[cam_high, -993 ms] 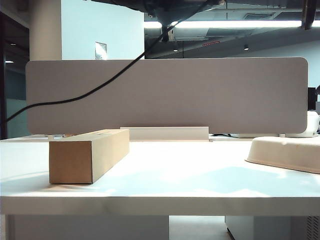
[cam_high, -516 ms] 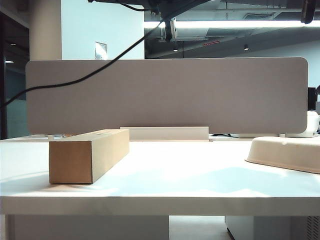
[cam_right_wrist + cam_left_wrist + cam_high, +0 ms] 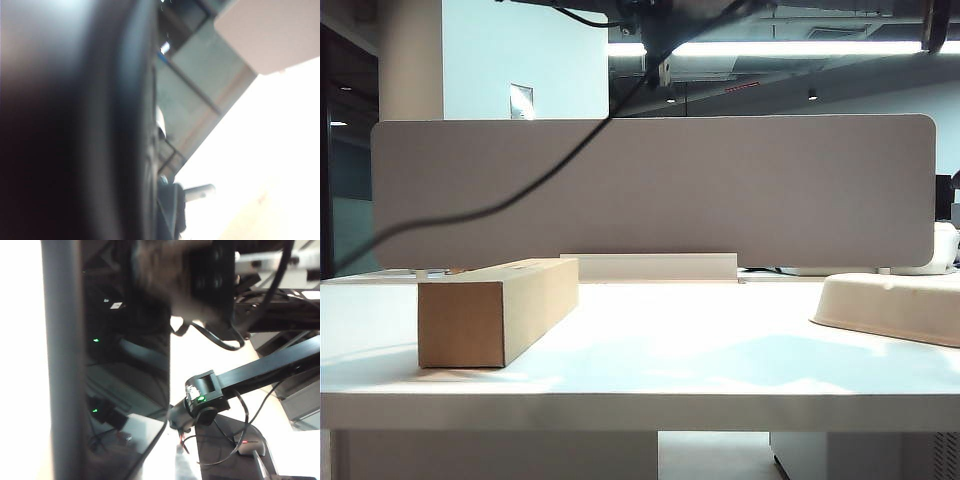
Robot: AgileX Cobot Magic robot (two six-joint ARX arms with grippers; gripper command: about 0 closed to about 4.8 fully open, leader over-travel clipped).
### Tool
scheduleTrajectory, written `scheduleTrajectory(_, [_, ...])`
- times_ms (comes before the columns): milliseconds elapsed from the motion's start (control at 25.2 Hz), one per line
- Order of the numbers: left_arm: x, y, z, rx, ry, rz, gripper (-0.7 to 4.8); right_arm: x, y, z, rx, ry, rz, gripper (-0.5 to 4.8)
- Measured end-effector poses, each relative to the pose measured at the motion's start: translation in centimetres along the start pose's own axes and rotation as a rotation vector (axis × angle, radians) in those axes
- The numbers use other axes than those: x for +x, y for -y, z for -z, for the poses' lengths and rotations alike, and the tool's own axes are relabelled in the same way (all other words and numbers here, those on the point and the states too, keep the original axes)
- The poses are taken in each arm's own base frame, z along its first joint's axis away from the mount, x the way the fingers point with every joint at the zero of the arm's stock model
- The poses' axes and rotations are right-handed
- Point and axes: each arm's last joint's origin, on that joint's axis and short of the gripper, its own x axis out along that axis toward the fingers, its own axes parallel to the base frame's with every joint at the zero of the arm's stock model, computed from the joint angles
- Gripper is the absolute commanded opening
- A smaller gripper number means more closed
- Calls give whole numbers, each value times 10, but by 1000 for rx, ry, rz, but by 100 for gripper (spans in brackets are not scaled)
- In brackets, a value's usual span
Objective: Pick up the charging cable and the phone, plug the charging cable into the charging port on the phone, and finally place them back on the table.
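Observation:
The black glossy phone (image 3: 125, 380) stands very close in the left wrist view, its grey side edge and reflecting screen both showing. It lies along my left gripper (image 3: 142, 467), whose fingers I cannot make out. At the phone's far end my right gripper (image 3: 180, 310) is a blurred dark mass, and the charging cable (image 3: 220, 342) loops out there. The charging port is hidden. In the right wrist view the phone (image 3: 75, 125) is a black blur. In the exterior view both grippers are above the top edge. The cable (image 3: 520, 185) hangs down to the left over the table (image 3: 670, 340).
A brown cardboard box (image 3: 495, 310) lies on the left of the table. A cream shallow tray (image 3: 895, 305) sits at the right edge. The grey divider panel (image 3: 720, 190) closes the back. The right arm's black links (image 3: 250, 375) cross below the phone.
The hanging cable first swung up, then sagged lower in front of the divider. Box and tray have not moved.

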Motion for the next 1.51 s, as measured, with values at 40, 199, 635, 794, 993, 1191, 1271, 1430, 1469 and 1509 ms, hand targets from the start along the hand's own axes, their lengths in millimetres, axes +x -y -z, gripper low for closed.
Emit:
scheduleTrajectory(40, [-4,-1,2,-23,-6,-13,153,0,2,2,3,-11,15,-3])
scheduleTrajectory(199, [-17,-7,6,-71,-10,-47,182,0,10,6,-9,-13,92,-3])
scheduleTrajectory(635, [-94,7,3,-91,99,-238,-6,-11,51,27,36,-5,594,-2])
scheduleTrajectory(794, [-120,38,-1,-28,132,-381,-6,-10,77,37,108,-67,677,-2])
scheduleTrajectory(993, [-128,74,1,73,108,-500,-6,-15,111,48,180,-82,820,-2])
scheduleTrajectory(1191, [-132,89,3,96,88,-601,-6,-24,132,51,228,-78,907,-2])
scheduleTrajectory(1271, [-133,90,5,98,76,-614,-6,-27,137,52,238,-76,919,-2])
scheduleTrajectory(1430, [-133,90,5,95,71,-615,-6,-26,143,55,251,-83,920,-1])
scheduleTrajectory(1469, [-133,90,5,95,70,-616,-6,-26,145,55,261,-83,925,0])
scheduleTrajectory(1509, [-133,90,5,95,71,-616,-6,-26,145,56,263,-83,927,14])
